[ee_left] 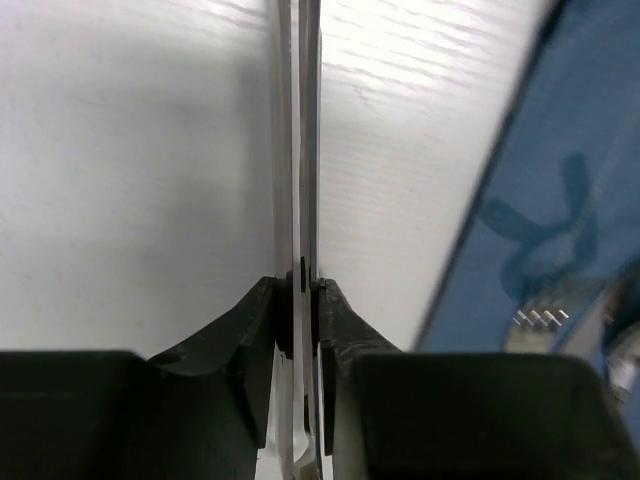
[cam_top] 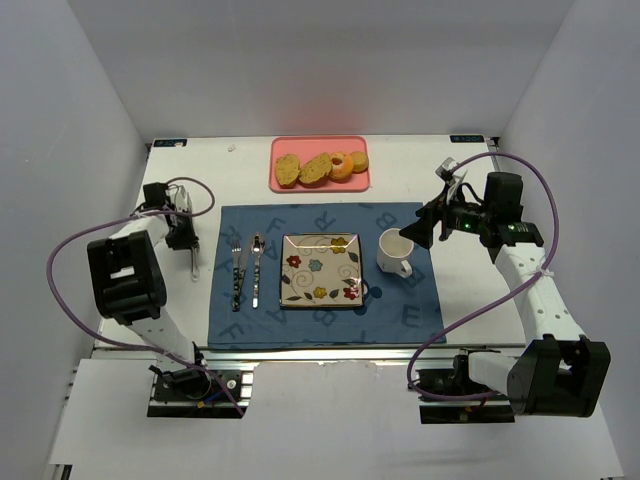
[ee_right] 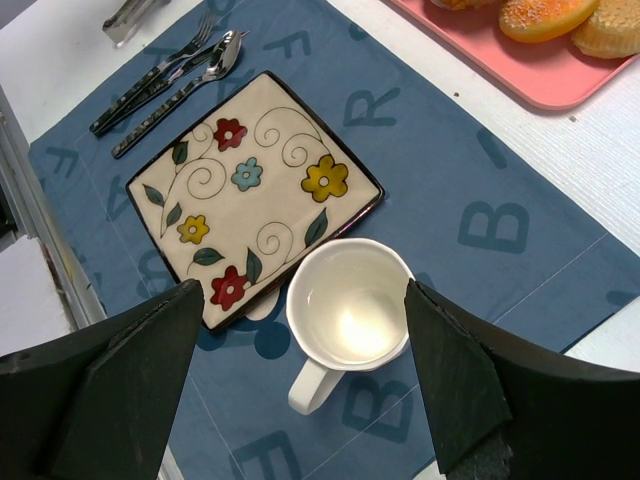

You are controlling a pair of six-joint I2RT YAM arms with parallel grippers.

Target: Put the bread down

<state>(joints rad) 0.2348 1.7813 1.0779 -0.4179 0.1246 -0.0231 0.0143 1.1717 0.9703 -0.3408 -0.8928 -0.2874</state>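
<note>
Several bread pieces (cam_top: 315, 168) lie on a pink tray (cam_top: 283, 183) at the back of the table; they also show in the right wrist view (ee_right: 545, 15). My left gripper (cam_top: 185, 232) is left of the blue placemat and shut on thin metal tongs (cam_top: 192, 260); in the left wrist view the gripper (ee_left: 303, 290) clamps the tongs (ee_left: 290, 150) low over the white table. My right gripper (cam_top: 425, 228) is open and empty, hovering above a white mug (cam_top: 394, 252). In the right wrist view the gripper (ee_right: 303, 295) frames the mug (ee_right: 350, 310). A square flowered plate (cam_top: 320, 270) sits mid-mat, with nothing on it.
A blue lettered placemat (cam_top: 400, 310) covers the table's middle. A fork (cam_top: 237, 272) and spoon (cam_top: 256, 268) lie left of the plate. The mug stands right of the plate. White walls close in the table on both sides.
</note>
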